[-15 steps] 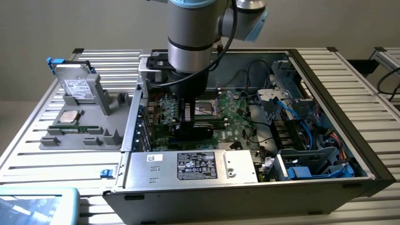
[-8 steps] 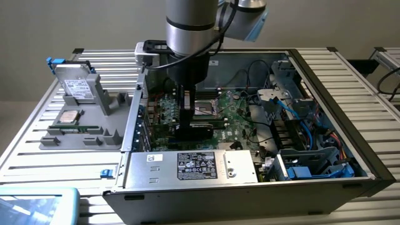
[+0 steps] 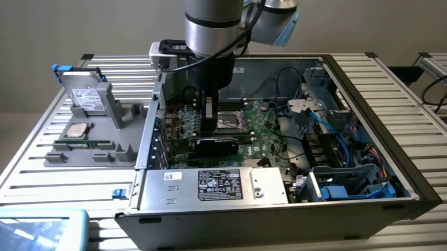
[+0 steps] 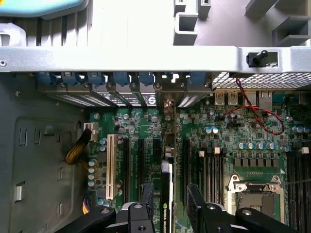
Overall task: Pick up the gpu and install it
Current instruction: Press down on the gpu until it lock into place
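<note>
One gpu (image 4: 165, 196) stands on edge in a motherboard (image 4: 233, 141) slot inside the open PC case (image 3: 391, 104), gripper (image 4: 169, 204) fingers straddling it wide, contact unclear, to keep it square to the slot.

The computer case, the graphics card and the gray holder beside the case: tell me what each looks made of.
Computer case: looks like sheet metal, dull gray, with folded edges and a perforated panel.
Graphics card: black housing, probably plastic with a slight sheen; it stands on edge on the green circuit board, between the gripper fingers.
Gray holder: matte gray, blocky, likely plastic, possibly printed.
</note>
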Motion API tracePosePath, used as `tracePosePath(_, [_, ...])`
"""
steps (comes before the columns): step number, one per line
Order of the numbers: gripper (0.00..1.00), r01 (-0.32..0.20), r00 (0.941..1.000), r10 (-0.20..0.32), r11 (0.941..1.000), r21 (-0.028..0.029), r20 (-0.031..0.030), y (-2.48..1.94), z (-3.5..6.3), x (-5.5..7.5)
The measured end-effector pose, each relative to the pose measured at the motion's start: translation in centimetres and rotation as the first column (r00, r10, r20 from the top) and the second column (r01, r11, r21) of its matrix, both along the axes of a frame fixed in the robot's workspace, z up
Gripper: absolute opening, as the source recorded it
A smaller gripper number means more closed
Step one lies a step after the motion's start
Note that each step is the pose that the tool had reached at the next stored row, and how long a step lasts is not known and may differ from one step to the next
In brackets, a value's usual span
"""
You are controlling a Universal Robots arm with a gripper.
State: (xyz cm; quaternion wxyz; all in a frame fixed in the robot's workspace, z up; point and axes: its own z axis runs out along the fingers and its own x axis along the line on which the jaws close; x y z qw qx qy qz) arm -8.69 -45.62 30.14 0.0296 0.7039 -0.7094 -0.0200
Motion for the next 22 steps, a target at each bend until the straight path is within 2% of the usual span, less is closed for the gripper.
tracePosePath(1, [0.42, 0.000, 1.0000, 0.000, 1.0000, -0.0001, -0.0001, 0.00, 0.05, 0.0])
tracePosePath(3, [0.33, 0.000, 1.0000, 0.000, 1.0000, -0.0001, -0.0001, 0.00, 0.14, 0.0])
tracePosePath(4, [0.33, 0.000, 1.0000, 0.000, 1.0000, 0.0000, 0.0000, 0.00, 0.14, 0.0])
tracePosePath(5, [0.21, 0.000, 1.0000, 0.000, 1.0000, 0.0000, 0.0000, 0.00, 0.14, 0.0])
tracePosePath(6, [0.21, 0.000, 1.0000, 0.000, 1.0000, 0.0000, 0.0000, 0.00, 0.14, 0.0])
tracePosePath(7, [0.15, 0.000, 1.0000, 0.000, 1.0000, 0.0000, 0.0000, 0.00, 0.14, 0.0])
tracePosePath(9, [0.12, 0.000, 1.0000, 0.000, 1.0000, -0.0002, 0.0002, 0.00, 0.15, 0.0])
tracePosePath(10, [0.12, 0.000, 1.0000, 0.000, 1.0000, -0.0003, 0.0054, 0.01, 0.11, -0.3])
tracePosePath(14, [0.12, 0.000, 0.9993, 0.000, 1.0000, -0.0002, 0.0377, 0.11, -0.13, -1.2])
tracePosePath(16, [0.12, 0.000, 0.9987, 0.000, 1.0000, -0.0001, 0.0503, 0.14, -0.29, -1.8])
tracePosePath(18, [0.12, 0.000, 0.9983, 0.000, 1.0000, -0.0003, 0.0578, 0.26, -0.52, -2.1])
tracePosePath(22, [0.12, 0.000, 0.9982, 0.000, 1.0000, -0.0011, 0.0592, 0.83, -1.17, -2.1])
